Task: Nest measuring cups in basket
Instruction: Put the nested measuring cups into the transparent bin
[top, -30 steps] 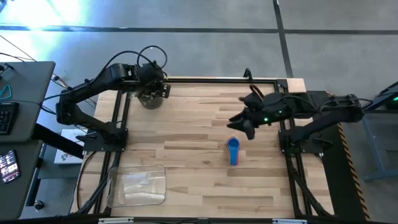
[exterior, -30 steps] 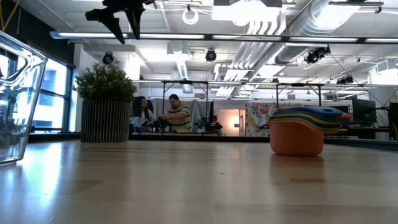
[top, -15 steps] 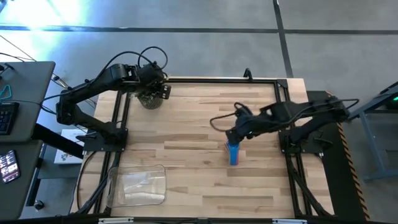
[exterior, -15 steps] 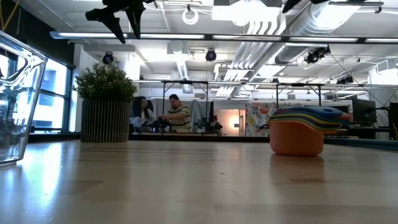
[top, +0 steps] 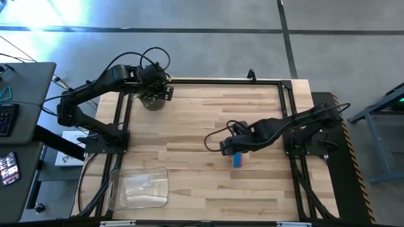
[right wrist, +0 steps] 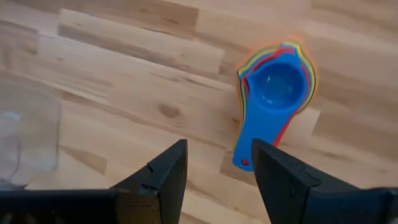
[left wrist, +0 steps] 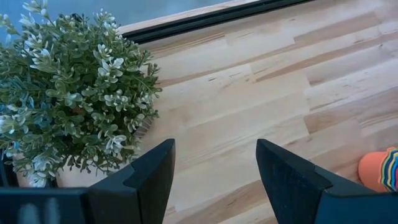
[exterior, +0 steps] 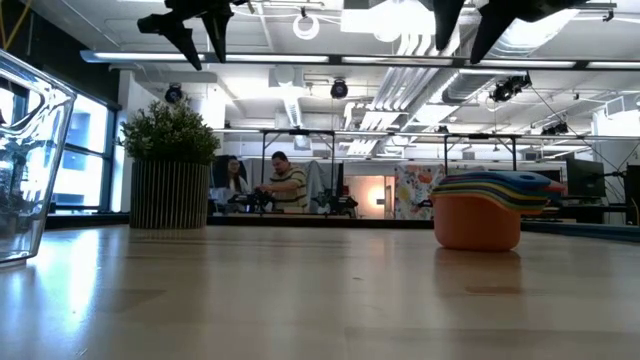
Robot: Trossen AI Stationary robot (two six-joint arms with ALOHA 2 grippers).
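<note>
The basket (top: 139, 188) is seen holding nothing at seven o'clock — the measuring cups (top: 237, 157) sit stacked on the surface (top: 189, 139). The right end effector (top: 225, 146), open and empty, has been swung over them — the left end effector (top: 165, 92), likewise open, has stayed at eleven o'clock.

The stacked plastic measuring cups (top: 237, 157) sit right of centre on the wooden table (top: 196, 126). The clear plastic basket (top: 139, 187) lies at the near left; the potted plant (top: 151, 101) stands far left.
</note>
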